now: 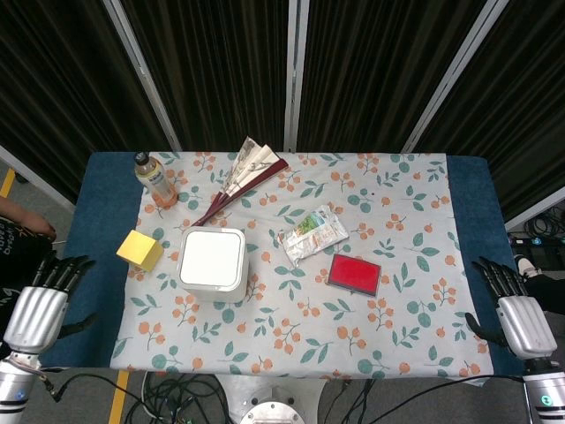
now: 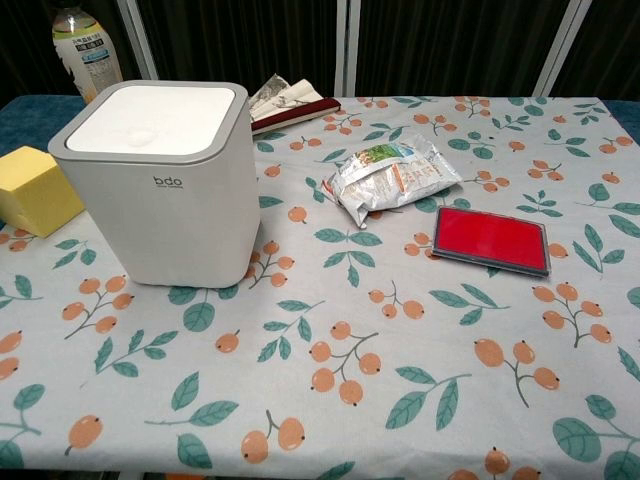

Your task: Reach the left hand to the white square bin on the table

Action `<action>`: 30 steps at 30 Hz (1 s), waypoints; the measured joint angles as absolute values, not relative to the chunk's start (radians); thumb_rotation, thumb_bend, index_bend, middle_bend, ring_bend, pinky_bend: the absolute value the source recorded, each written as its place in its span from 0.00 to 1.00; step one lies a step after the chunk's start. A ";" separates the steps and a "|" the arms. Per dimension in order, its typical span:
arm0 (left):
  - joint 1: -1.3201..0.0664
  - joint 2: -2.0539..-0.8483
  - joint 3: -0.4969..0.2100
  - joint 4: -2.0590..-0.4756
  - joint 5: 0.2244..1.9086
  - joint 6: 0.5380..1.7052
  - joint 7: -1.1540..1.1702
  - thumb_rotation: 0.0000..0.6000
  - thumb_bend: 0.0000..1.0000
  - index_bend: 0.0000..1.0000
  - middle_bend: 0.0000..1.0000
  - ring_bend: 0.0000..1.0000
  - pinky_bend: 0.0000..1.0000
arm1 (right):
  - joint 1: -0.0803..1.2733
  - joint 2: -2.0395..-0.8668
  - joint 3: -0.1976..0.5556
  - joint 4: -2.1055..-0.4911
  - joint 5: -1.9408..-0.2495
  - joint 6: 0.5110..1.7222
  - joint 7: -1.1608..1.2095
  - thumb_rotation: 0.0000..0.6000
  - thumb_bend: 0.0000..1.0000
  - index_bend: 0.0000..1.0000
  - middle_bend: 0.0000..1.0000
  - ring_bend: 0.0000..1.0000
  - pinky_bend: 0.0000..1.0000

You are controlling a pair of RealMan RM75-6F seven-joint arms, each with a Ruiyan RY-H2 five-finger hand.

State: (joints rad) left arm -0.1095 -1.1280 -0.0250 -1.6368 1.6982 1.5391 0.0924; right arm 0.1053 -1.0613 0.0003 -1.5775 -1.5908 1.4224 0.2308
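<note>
A: Left hand (image 1: pixel 37 311) empty, fingers spread, off the table edge, well apart from white square bin (image 1: pixel 213 263). Right hand (image 1: pixel 516 311) likewise spread and empty, far side.

B: Bin placement?

A: Upright, lid closed, left-centre on floral tablecloth (image 1: pixel 388 353). Yellow block (image 1: pixel 139 250) just beside bin, hand side, so probably worth reaching over or around. Bottle (image 1: pixel 155 181) and folded fan (image 1: pixel 243 175) behind bin; snack packet (image 1: pixel 312 233) and red pad (image 1: pixel 354 274) further off.

B: Reach status?

A: Not yet at bin.

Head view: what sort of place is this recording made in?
Probably a lab or studio data-collection station, not a home: black pleated curtains on metal frame poles behind the table, loose cables on the floor, and mixed household props on a floral tablecloth.
</note>
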 measured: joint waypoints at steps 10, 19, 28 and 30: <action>-0.352 -1.116 -0.046 -1.646 1.912 1.386 0.030 1.00 0.02 0.18 0.14 0.14 0.05 | 0.113 -1.074 -0.005 -1.590 -1.573 1.398 0.204 1.00 0.26 0.00 0.00 0.00 0.00; -0.469 -1.164 -0.049 -1.643 1.904 1.217 0.033 1.00 0.02 0.27 0.24 0.23 0.10 | 0.105 -1.080 -0.008 -1.567 -1.566 1.402 0.227 1.00 0.26 0.00 0.00 0.00 0.00; -0.493 -1.202 -0.038 -1.639 1.845 1.182 0.089 1.00 0.02 0.37 0.33 0.33 0.31 | 0.105 -1.076 -0.009 -1.567 -1.571 1.405 0.231 1.00 0.26 0.00 0.00 0.00 0.00; -0.483 -1.201 -0.039 -1.642 1.850 1.225 0.087 1.00 0.02 0.36 0.32 0.33 0.29 | 0.103 -1.074 -0.010 -1.570 -1.573 1.412 0.231 1.00 0.26 0.00 0.00 0.00 0.00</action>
